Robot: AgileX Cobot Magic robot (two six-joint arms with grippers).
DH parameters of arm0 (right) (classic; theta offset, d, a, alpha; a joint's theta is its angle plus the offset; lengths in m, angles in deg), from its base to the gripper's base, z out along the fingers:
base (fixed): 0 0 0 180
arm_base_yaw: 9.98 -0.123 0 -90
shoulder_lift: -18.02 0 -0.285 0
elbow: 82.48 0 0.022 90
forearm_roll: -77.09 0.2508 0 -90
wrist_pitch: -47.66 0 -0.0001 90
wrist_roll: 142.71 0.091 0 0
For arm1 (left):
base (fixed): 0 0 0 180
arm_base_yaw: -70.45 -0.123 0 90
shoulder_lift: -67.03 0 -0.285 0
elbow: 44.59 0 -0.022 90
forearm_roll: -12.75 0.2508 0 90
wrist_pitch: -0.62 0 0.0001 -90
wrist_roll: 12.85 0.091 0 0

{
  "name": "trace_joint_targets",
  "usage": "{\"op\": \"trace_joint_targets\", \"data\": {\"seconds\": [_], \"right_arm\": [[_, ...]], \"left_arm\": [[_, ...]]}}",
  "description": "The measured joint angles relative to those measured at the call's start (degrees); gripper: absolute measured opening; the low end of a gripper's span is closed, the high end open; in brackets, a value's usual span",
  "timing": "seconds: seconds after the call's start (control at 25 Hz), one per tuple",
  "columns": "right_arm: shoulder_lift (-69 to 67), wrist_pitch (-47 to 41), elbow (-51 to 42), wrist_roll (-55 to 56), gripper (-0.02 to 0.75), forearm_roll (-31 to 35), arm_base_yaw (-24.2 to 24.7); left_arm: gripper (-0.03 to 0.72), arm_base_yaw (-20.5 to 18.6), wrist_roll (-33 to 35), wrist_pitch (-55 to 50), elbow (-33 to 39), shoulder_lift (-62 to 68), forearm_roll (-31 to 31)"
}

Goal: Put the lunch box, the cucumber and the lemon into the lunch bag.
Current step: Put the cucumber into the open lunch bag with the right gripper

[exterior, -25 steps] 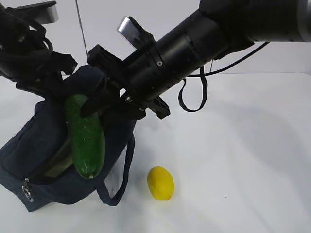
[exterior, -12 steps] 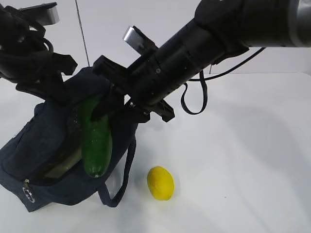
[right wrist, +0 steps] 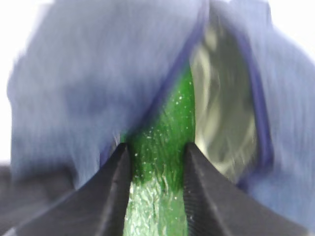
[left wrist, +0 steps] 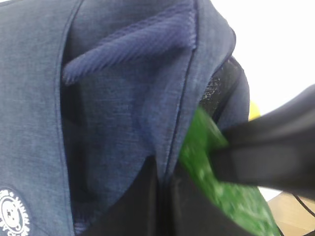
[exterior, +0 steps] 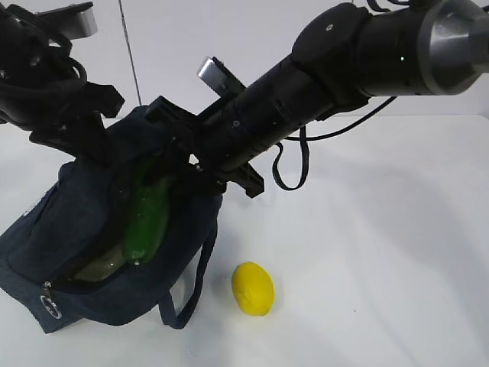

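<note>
Clamping the cucumber (right wrist: 160,147) in the lunch bag (exterior: 69,222) mouth, right fingers (right wrist: 118,187), left fingers pinched on bag fabric.

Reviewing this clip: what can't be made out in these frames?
- Lunch box: exterior view shows only a pale glimpse inside the lunch bag, behind the cucumber.
- Left gripper: in the exterior view, fingertips blend into the bag's dark top.
- Right wrist view: bag interior blurred.
- Lemon: left wrist shows only a yellow sliver.
</note>
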State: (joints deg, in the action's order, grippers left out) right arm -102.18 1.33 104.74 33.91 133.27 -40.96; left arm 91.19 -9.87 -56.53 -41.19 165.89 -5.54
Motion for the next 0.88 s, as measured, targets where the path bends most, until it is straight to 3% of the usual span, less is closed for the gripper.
{"op": "trace_joint_targets", "data": {"seconds": [0.24,0.44,0.6,0.72,0.88], "right_arm": [[-0.5,7.6,0.0,-0.2,0.26,2.9,0.0],[-3.5,9.6,0.0,-0.7,0.26,9.3,-0.4],[-5.9,9.7,0.0,-8.6,0.264,15.1,-1.6],[-6.6,9.2,0.0,-16.1,0.291,20.2,-2.5],[-6.6,9.2,0.0,-22.1,0.387,23.1,-2.6]], "left_arm": [[-0.006,0.0,0.3,0.0,0.0,0.0,0.0],[-0.007,0.0,0.6,0.1,0.0,0.0,-0.1],[-0.007,0.0,0.7,0.2,0.0,0.0,-0.3],[-0.006,0.0,0.7,0.2,0.0,0.0,-0.3],[-0.007,-0.1,0.7,0.2,0.0,0.0,-0.3]]}}
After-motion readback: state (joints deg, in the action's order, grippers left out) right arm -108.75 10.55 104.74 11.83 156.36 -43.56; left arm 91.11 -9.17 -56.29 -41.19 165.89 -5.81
